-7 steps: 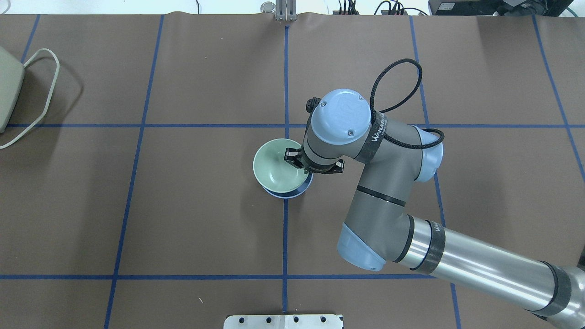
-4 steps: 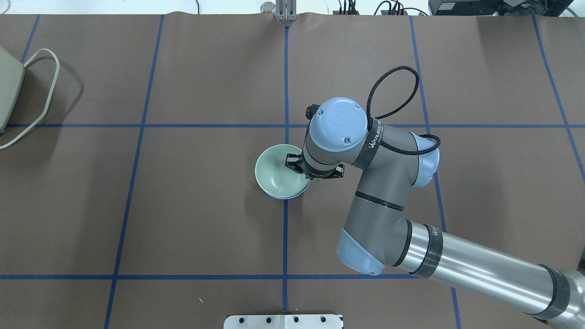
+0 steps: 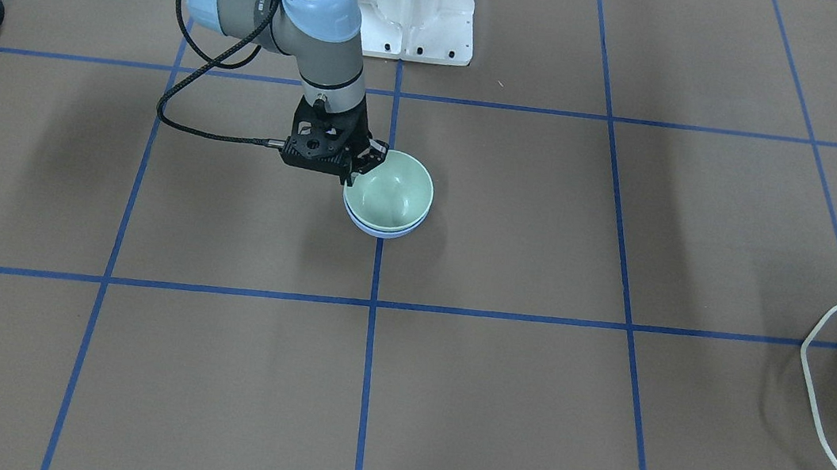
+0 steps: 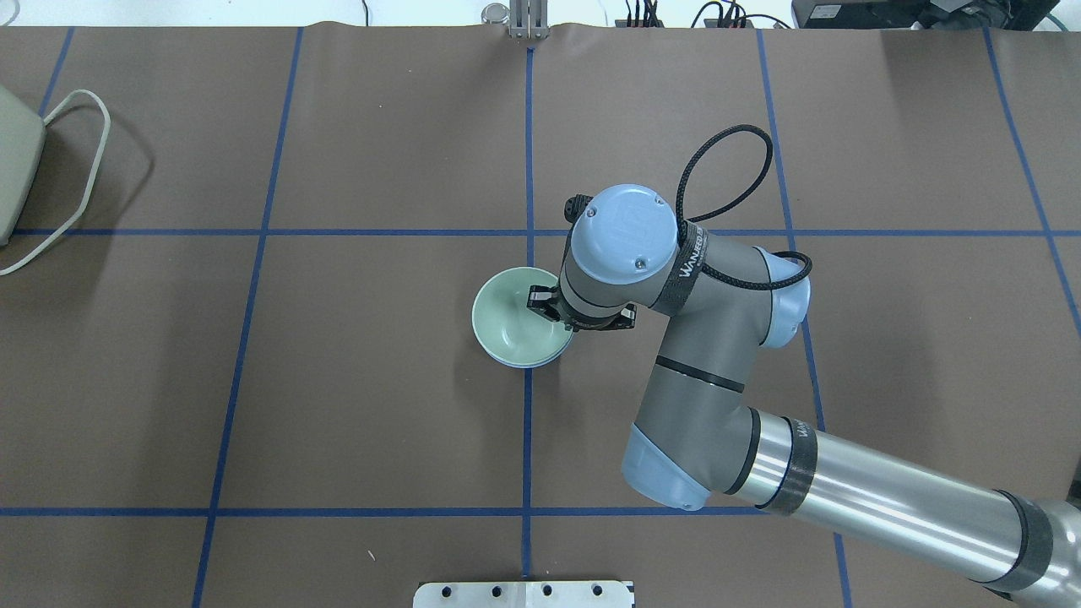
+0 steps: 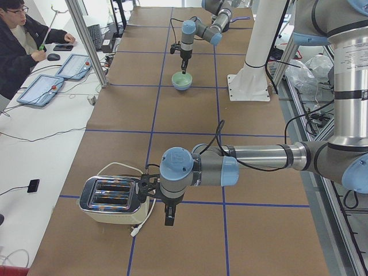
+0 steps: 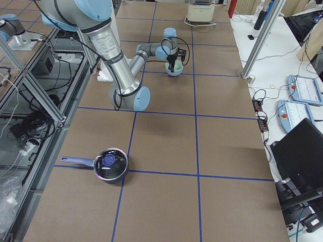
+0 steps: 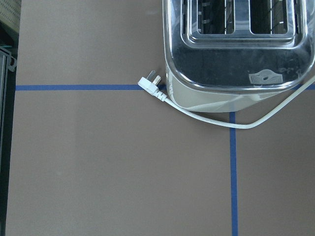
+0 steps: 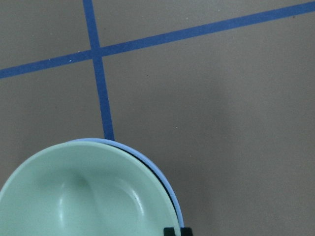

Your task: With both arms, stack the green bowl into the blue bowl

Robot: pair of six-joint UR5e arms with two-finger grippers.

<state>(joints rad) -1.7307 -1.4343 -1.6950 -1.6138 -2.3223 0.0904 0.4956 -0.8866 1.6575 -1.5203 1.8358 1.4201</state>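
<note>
The green bowl (image 4: 509, 319) sits nested inside the blue bowl (image 4: 525, 365) on the centre grid line; only the blue rim shows beneath it (image 3: 383, 233). My right gripper (image 4: 549, 307) is shut on the green bowl's near rim (image 3: 391, 196), one finger inside and one outside. The right wrist view shows the green bowl (image 8: 83, 196) inside the blue rim (image 8: 158, 173). My left gripper (image 5: 168, 221) hangs low over the table far off beside the toaster; I cannot tell whether it is open or shut.
A toaster (image 5: 109, 198) with a white cord and loose plug (image 7: 150, 81) stands at the table's left end. A lidded saucepan (image 6: 108, 164) sits at the right end. The white mounting pedestal (image 3: 414, 11) is behind the bowls.
My right gripper has lowered the green bowl from a tilted, offset position down into the blue bowl, where it now sits level. Between the last two frames it hardly moved.
</note>
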